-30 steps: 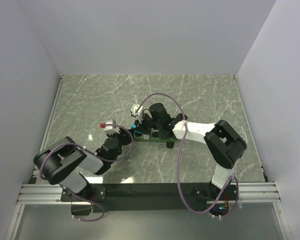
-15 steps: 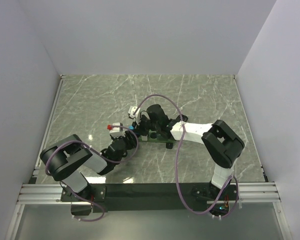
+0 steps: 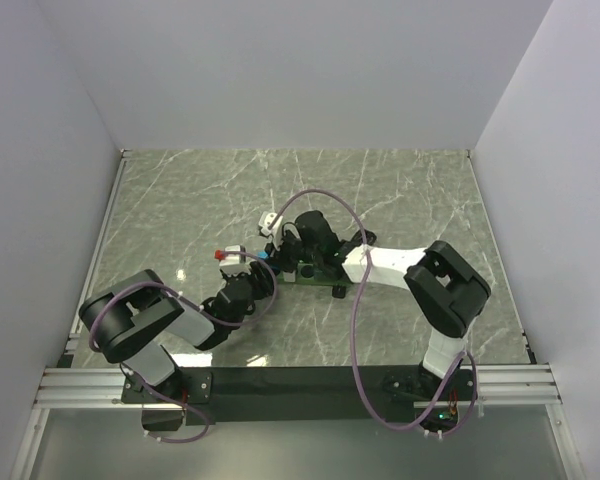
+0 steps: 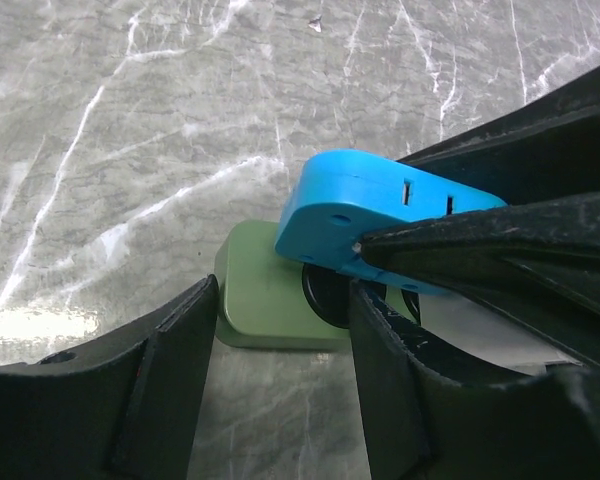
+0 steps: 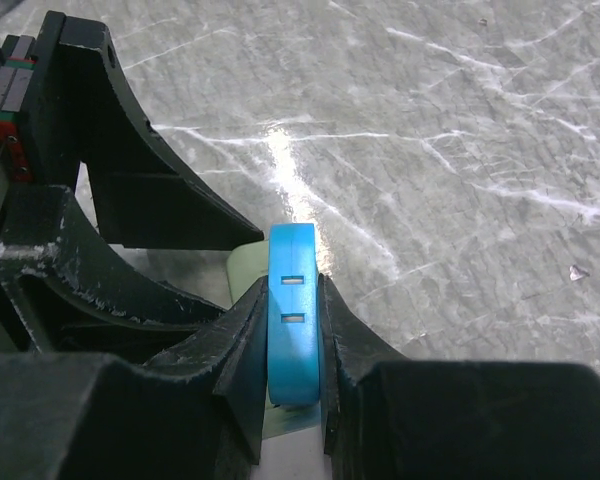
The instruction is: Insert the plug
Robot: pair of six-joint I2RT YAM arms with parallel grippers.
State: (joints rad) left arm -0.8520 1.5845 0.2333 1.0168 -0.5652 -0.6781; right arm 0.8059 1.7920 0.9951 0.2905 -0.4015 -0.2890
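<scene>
My right gripper (image 5: 292,345) pinches the blue plug (image 5: 291,300) flat between both fingers. My left gripper (image 4: 280,345) straddles the green socket base (image 4: 265,300), jaws parted. The plug sits atop that base, on the marble table (image 3: 400,190).

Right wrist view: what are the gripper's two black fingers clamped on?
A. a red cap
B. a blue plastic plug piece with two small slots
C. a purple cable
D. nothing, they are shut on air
B: the right gripper has a finger pressed against each side of the blue plug, its two slots facing the camera.
</scene>
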